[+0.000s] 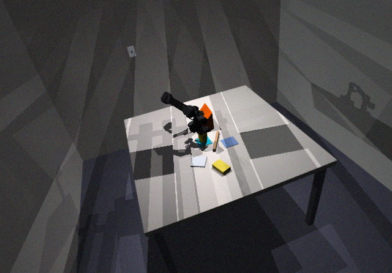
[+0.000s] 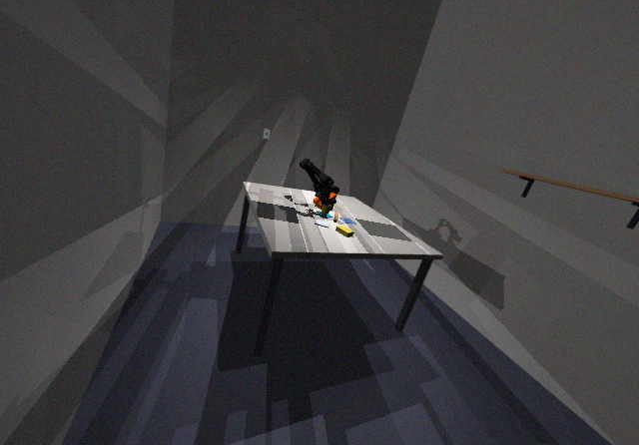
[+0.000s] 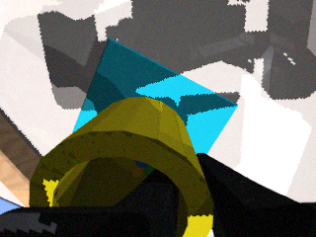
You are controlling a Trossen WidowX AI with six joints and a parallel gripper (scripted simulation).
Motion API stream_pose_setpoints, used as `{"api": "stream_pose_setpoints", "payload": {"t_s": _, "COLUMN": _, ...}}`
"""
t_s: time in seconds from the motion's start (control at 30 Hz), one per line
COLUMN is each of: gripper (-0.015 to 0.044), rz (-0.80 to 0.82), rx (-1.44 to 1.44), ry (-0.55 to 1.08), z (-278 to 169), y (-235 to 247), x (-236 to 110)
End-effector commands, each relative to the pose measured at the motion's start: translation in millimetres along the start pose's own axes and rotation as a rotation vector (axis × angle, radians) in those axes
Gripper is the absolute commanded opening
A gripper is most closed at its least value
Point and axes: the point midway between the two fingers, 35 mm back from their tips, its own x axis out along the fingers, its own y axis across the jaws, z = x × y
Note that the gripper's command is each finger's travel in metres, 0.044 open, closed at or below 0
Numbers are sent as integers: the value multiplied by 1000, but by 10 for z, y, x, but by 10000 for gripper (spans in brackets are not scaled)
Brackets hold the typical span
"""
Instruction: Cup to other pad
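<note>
From the top view: reaching down over the middle of the table [image 1: 278, 169] with the black arm [image 1: 180, 104], gripper [image 1: 200, 130] pointing at the surface. Clamping the yellow cup [image 1: 202, 136], which is hanging directly under the wrist and mostly hidden by it. Sitting right above the cyan pad [image 1: 204, 141]; cannot tell here whether touching it or just off it. Lying just beside the cup, toward the right, a wooden stick [image 1: 215, 140], and past that a blue pad [image 1: 229, 142]. Standing behind the gripper, an orange part of the arm [image 1: 206, 111]. Resting nearer the front edge, a pale sheet [image 1: 199, 161] and a yellow block [image 1: 221, 166], well apart from the cup.

From the exterior view: showing the same cluster very small, arm [image 2: 316, 175] bending down over the table [image 2: 289, 233], yellow block [image 2: 344, 230] in front; cup too small to make out clearly.

From the wrist view: filling the lower left with the cup [image 3: 163, 133], open mouth tilting toward the camera, wall pinched between the nearly closed black fingers, one inside the rim and one outside. Lying beyond and beneath the cup, the cyan pad [image 3: 197, 99], partly in shadow. Glimpsing something dark blue inside the cup; too hidden to name.
</note>
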Motion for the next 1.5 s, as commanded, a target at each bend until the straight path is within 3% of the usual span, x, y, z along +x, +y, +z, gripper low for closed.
{"api": "stream_pose_setpoints", "payload": {"t_s": 0.0, "gripper": 0, "rz": -2, "rx": -5, "ry": -3, "z": -1, "y": -14, "x": 55}}
{"api": "stream_pose_setpoints", "payload": {"t_s": 0.57, "gripper": 0, "rz": -1, "rx": 0, "ry": -1, "z": 2, "y": -11, "x": 67}}
{"api": "stream_pose_setpoints", "payload": {"t_s": 0.77, "gripper": 147, "rz": -1, "rx": 0, "ry": -1, "z": 2, "y": -11, "x": 67}}
{"api": "stream_pose_setpoints", "payload": {"t_s": 1.47, "gripper": 147, "rz": 0, "rx": -2, "ry": 1, "z": -1, "y": 6, "x": -95}}
